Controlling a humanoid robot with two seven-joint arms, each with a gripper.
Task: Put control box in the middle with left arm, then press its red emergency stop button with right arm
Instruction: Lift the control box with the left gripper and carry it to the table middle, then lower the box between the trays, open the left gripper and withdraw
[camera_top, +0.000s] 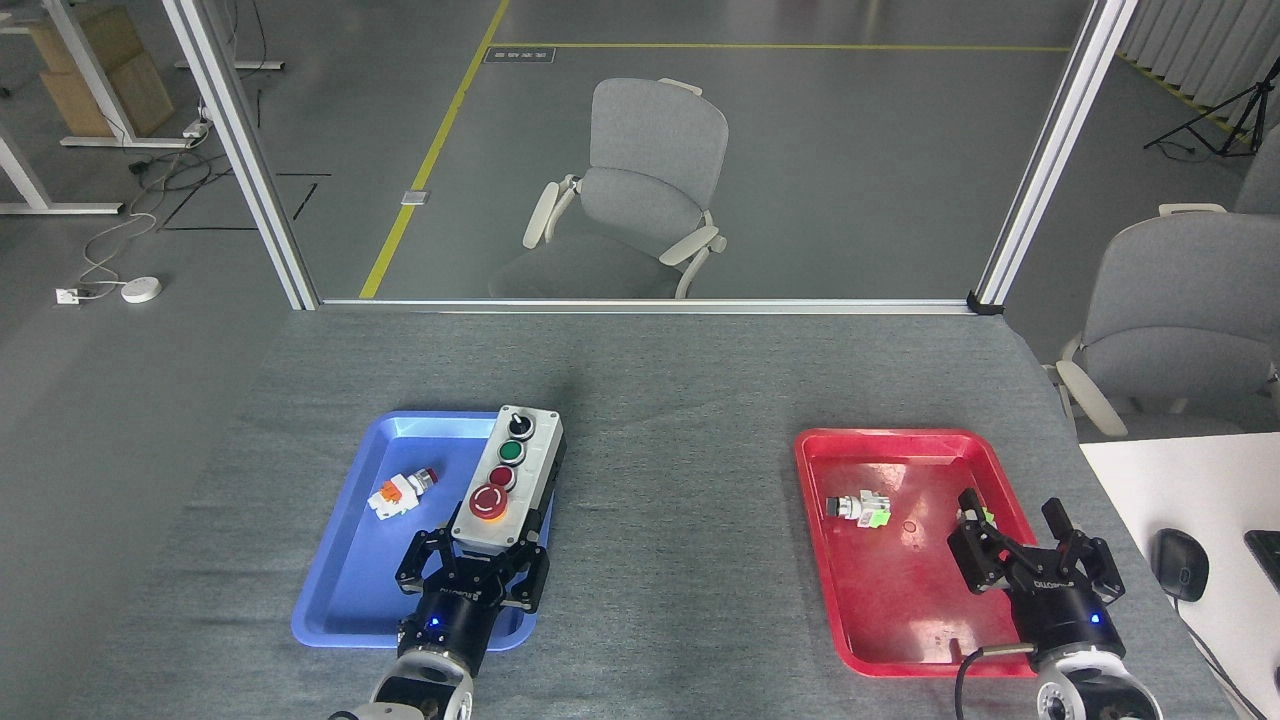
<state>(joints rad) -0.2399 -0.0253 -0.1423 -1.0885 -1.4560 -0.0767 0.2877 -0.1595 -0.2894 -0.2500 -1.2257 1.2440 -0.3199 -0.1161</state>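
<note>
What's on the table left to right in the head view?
Blue tray → orange-backed push-button → control box, held by left gripper → red tray → green-backed push-button → right gripper.

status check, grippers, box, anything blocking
Left gripper shut on light-grey oblong control box, over blue tray rim. Right gripper open. Middle unobstructed.

Right gripper (1030, 550) body bears small white lettering, too blurred to read.
</note>
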